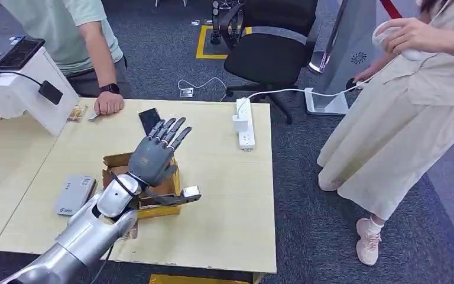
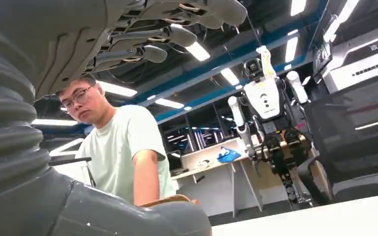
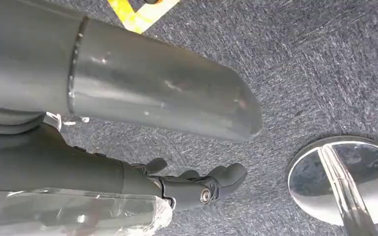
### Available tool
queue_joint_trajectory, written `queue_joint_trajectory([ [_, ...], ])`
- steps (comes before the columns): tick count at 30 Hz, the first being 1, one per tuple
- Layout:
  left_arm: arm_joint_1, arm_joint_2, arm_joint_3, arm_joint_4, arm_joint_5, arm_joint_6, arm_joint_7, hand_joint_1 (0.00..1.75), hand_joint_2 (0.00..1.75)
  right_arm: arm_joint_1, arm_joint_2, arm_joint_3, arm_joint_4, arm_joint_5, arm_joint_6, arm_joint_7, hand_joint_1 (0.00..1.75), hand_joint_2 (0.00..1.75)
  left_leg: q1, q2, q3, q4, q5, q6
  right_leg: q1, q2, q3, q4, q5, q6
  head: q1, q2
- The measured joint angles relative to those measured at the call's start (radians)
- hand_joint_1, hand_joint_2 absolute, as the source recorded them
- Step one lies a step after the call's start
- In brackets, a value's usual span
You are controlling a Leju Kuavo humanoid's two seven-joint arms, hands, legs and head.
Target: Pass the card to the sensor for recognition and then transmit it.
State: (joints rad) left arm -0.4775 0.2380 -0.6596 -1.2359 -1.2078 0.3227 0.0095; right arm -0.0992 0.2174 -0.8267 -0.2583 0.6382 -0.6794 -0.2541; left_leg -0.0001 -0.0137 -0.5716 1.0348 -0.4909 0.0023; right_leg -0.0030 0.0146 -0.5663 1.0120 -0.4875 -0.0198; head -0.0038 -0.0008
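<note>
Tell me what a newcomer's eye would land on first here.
First the robot's left hand, raised with fingers spread above the cardboard box on the wooden table. Next, a person's hand resting on the table's far edge, and the white power strip further right.

A light wooden table (image 1: 224, 225) carries an open cardboard box (image 1: 113, 163) near its middle, a grey card reader (image 1: 74, 193) to the box's left and a dark phone (image 1: 149, 120) beyond it. A white power strip (image 1: 245, 123) lies along the table's right side, and a white stand (image 1: 26, 89) holding a laptop (image 1: 3, 54) sits at the far left corner beside a small packet (image 1: 77, 113).
</note>
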Motion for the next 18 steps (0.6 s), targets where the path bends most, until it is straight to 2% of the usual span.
queue_joint_trajectory([
  [12, -0.036, -0.002, -0.014, 0.055, 0.003, 0.009, 0.003, 0.00, 1.75, 0.000, 0.000, 0.004, 0.001, 0.002, 0.000, 0.000, 0.00, 0.00, 0.000, 0.000, 0.000, 0.000, 0.000, 0.000, 0.000, 0.000, 0.000, 0.000, 0.000, 0.000, 0.000, 0.000],
  [18, -0.046, 0.011, -0.014, 0.068, 0.004, 0.023, 0.020, 0.00, 1.75, 0.001, 0.000, 0.004, 0.001, -0.002, 0.000, 0.000, 0.00, 0.00, 0.000, 0.000, 0.000, 0.000, 0.000, 0.000, 0.000, 0.000, 0.000, 0.000, 0.000, 0.000, 0.000, 0.000],
])
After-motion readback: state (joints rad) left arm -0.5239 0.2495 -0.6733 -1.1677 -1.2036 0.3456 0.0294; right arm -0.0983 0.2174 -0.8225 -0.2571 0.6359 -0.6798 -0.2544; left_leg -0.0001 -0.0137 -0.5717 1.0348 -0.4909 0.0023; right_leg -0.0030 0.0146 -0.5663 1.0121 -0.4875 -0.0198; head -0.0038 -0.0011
